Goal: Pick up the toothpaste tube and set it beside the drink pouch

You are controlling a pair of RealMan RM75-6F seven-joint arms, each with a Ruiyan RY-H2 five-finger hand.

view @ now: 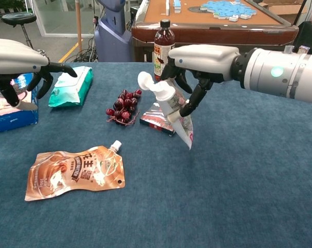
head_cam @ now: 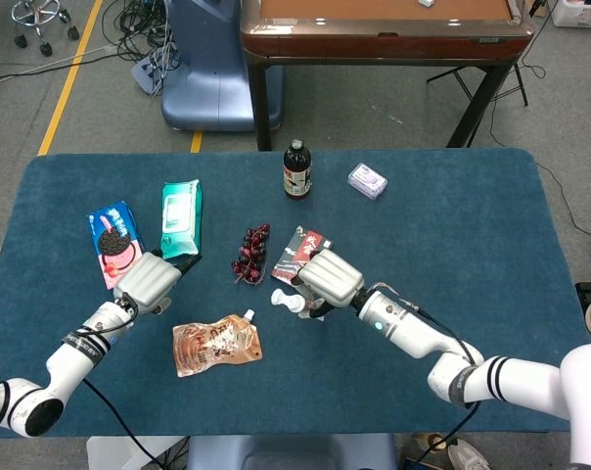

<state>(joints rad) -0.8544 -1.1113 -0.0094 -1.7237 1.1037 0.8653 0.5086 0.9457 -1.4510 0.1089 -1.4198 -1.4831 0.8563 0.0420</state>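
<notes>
My right hand (view: pixel 197 64) (head_cam: pixel 327 277) holds the toothpaste tube (view: pixel 170 107) above the table. The tube is tilted, its white cap (view: pixel 145 79) up and to the left, its flat end hanging down. In the head view the cap (head_cam: pixel 279 297) pokes out left of the hand. The brown drink pouch (view: pixel 76 171) (head_cam: pixel 215 344) lies flat at the front left, spout toward the tube. My left hand (view: pixel 16 60) (head_cam: pixel 151 280) hovers empty with fingers curled, farther back than the pouch, near the cookie pack.
A red-black box (view: pixel 164 120) lies just under the tube. Dark red grapes (view: pixel 123 107) sit left of it. A dark bottle (view: pixel 164 44), a green wipes pack (view: pixel 69 86), a blue cookie pack (head_cam: pixel 116 246) and a small white packet (head_cam: pixel 367 180) lie farther back.
</notes>
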